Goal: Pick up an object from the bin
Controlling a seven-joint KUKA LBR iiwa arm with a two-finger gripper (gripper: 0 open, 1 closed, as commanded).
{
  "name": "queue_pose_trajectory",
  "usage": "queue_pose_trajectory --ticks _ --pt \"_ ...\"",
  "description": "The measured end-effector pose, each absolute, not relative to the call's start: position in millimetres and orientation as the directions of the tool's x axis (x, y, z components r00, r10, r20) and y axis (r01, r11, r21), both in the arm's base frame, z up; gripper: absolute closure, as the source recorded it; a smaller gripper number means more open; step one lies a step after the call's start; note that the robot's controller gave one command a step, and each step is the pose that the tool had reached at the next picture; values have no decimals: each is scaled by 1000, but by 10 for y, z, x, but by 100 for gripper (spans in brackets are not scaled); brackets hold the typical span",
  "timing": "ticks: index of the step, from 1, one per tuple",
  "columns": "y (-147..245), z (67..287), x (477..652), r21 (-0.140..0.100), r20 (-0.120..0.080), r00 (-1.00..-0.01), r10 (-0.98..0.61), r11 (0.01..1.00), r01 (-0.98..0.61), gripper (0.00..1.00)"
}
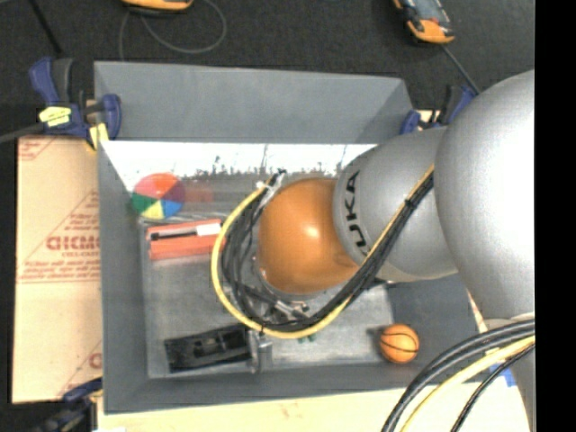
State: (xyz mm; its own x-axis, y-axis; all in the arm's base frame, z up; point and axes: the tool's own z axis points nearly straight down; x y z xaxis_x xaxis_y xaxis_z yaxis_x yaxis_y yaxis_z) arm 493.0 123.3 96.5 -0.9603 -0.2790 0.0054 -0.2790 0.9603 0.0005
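The grey metal bin (121, 268) has its slanted walls around a flat floor, and only a few loose things lie on it. At the far left, up in the back corner, sits a small ball (157, 196) with patches of red, green, yellow and blue. Just in front of it lies a flat orange-red box (183, 241), long side running left to right, with a pale strip along its top edge. Nearer the front wall, well apart from the box, lies a flat black gadget (205, 349), a little tilted, also stretched left to right.

In the middle hangs the end of the arm (477, 187) — its round orange cover (301, 237) hides the floor beneath it, and a loop of yellow and black cables (220, 273) curls around the cover's left and lower side. Below the loop a bit of grey metal pokes down, just beside the right end of the black gadget. How the jaws stand I cannot tell — the cover and cables hide them.

Further right, near the front right corner, a small orange ball (398, 343) rests alone on the floor. The thick silver body of the arm comes in over the bin's right wall.
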Motion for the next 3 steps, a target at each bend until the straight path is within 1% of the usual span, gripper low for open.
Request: queue_pose_trajectory --ticks 1,2,3 --pt "1467 704 4892 -3 -4 -903 -430 903 -430 100" --pt "1481 708 4890 -1 -5 -902 -431 902 -431 0" --pt "1486 709 4886 1 -5 -904 -428 904 -428 100"
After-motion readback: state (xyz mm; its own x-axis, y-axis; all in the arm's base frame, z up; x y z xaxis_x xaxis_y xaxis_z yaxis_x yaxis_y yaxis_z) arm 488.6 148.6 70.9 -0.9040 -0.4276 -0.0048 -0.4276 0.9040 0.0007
